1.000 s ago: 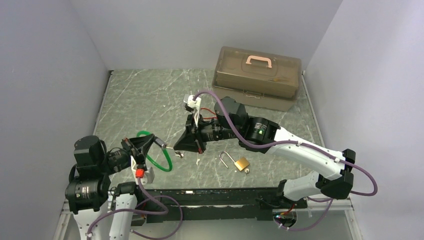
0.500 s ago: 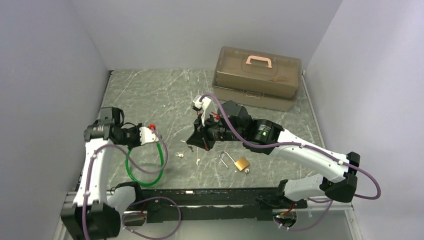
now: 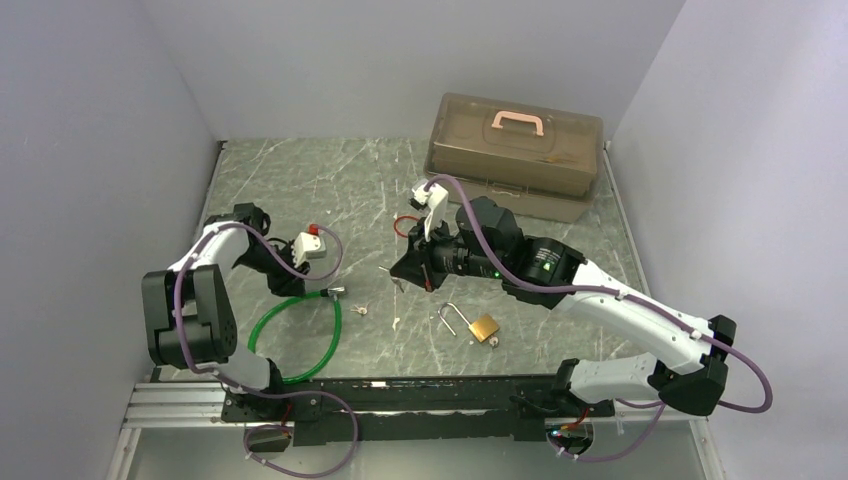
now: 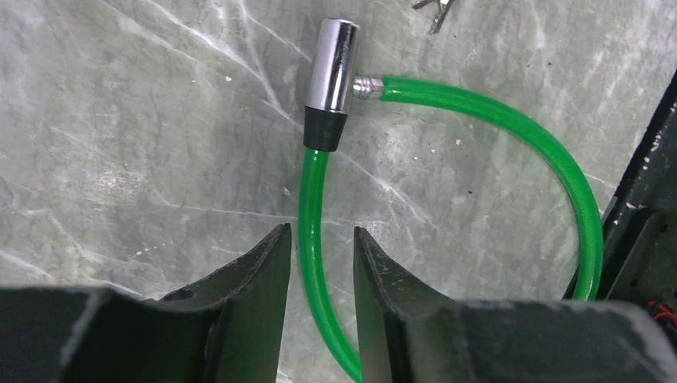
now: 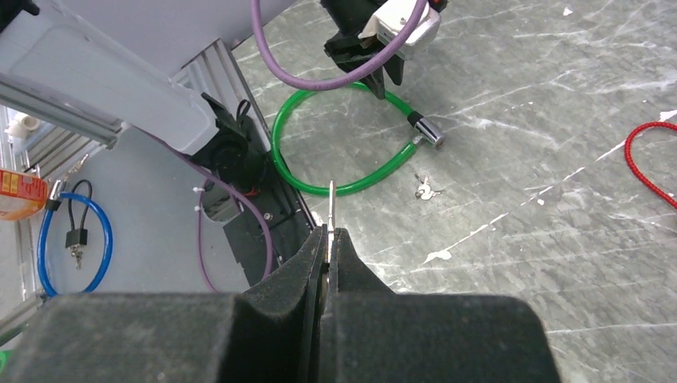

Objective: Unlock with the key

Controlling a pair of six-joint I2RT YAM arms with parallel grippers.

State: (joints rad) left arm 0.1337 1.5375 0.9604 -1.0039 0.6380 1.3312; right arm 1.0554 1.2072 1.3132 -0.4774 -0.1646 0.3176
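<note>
1. Filling the top view, a grey-green marbled table carries everything.
2. A translucent brown toolbox with a pink handle sits at 1 o'clock on the table, near the back wall, lid down.
3. The right gripper, near the table's centre, has its jaws pressed together on a thin metal key. In the top view the blade sticks out toward 9 o'clock.
4. The left gripper, at 9 o'clock, hangs with its jaws apart. A cable runs beneath the gap, with bare table showing on both sides of it.
5. That cable belongs to a green cable lock looped at 8 o'clock, its chrome barrel lying toward the centre.
6. A brass padlock lies at 5 o'clock, apart from the held key.
7. A red cord lies at 12 o'clock from the right gripper.
8. Small loose keys rest near the barrel, between cable lock and padlock.
</note>
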